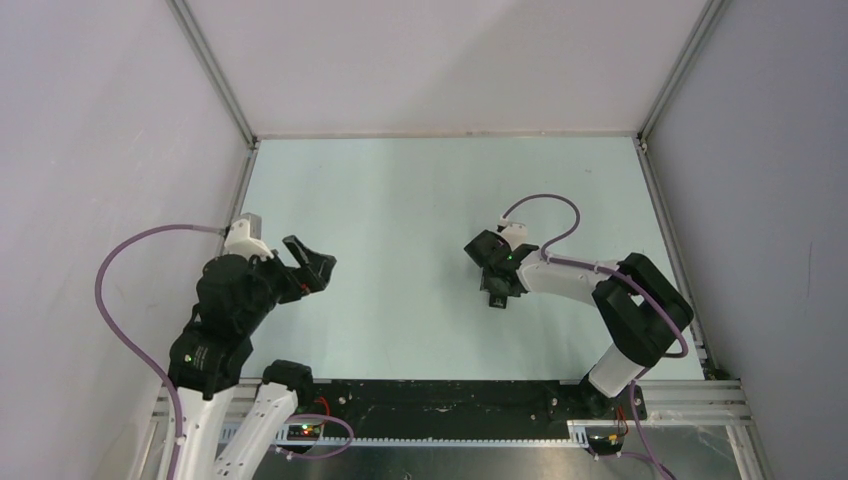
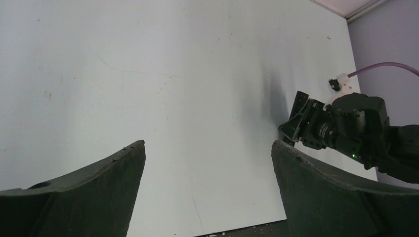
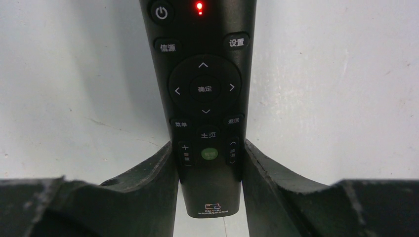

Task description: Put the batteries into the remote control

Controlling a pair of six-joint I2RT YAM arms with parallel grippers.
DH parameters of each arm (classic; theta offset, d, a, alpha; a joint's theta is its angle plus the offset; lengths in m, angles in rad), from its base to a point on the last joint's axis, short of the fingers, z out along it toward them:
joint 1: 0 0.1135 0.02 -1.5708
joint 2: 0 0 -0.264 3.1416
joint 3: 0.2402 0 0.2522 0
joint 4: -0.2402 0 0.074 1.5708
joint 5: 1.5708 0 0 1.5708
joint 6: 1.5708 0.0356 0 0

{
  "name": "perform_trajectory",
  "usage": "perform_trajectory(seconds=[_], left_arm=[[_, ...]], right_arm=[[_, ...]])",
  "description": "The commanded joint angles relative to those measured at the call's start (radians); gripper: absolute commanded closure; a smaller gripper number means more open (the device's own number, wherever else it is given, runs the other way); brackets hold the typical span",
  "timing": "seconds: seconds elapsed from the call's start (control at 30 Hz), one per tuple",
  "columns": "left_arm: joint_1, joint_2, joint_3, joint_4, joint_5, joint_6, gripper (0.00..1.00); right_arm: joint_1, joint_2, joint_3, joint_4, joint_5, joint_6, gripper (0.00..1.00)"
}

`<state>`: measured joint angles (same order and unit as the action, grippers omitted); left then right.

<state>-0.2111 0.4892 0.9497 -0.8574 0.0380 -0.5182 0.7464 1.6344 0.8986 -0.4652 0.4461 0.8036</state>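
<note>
Right gripper (image 3: 209, 148) clamps the remote control (image 3: 202, 89) by its tail, long axis straight ahead; left gripper (image 2: 208, 144) stands wide, empty.

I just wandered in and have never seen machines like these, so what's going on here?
The right gripper is shut on a black remote control. It grips the lower end, with the button side facing its wrist camera. A small red light glows near the remote's top. The left gripper is open and empty, held over the pale table. No loose batteries show in any view.
</note>
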Motion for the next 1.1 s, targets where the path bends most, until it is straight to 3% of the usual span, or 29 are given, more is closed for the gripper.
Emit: perform_trajectory(seconds=[0.0,0.17,0.3,0.5,0.67,0.7,0.77,0.9,1.07], left_arm=[[-0.001,0.032,0.001,-0.024,0.001,-0.001,0.0],[-0.001,0.04,-0.009,-0.038,-0.005,-0.011,0.0],[-0.001,0.036,-0.012,-0.041,-0.022,-0.023,0.0],[-0.001,0.03,-0.008,-0.039,-0.025,-0.033,0.0],[-0.001,0.018,-0.011,-0.037,-0.031,-0.039,0.0],[-0.001,0.014,-0.009,-0.037,-0.032,-0.037,0.0],[-0.002,-0.011,-0.01,-0.037,-0.033,-0.032,0.0],[-0.002,-0.072,-0.009,-0.038,-0.033,-0.019,0.0],[-0.001,-0.174,-0.005,-0.038,-0.061,-0.01,0.0]], right_arm=[[-0.003,0.026,0.006,-0.013,0.05,0.041,0.52],[-0.003,0.013,0.005,-0.018,0.053,0.05,0.44],[0.002,-0.04,0.006,-0.021,0.068,0.041,0.27],[0.004,-0.207,0.006,-0.115,0.093,0.043,0.14],[0.006,-0.494,0.006,-0.305,0.153,0.071,0.09],[0.006,-0.536,0.006,-0.327,0.172,0.066,0.03],[0.005,-0.676,0.006,-0.395,0.194,0.06,0.01],[0.001,-1.003,0.038,-0.524,0.212,0.039,0.0],[0.002,-1.252,0.135,-0.629,0.214,-0.008,0.01]])
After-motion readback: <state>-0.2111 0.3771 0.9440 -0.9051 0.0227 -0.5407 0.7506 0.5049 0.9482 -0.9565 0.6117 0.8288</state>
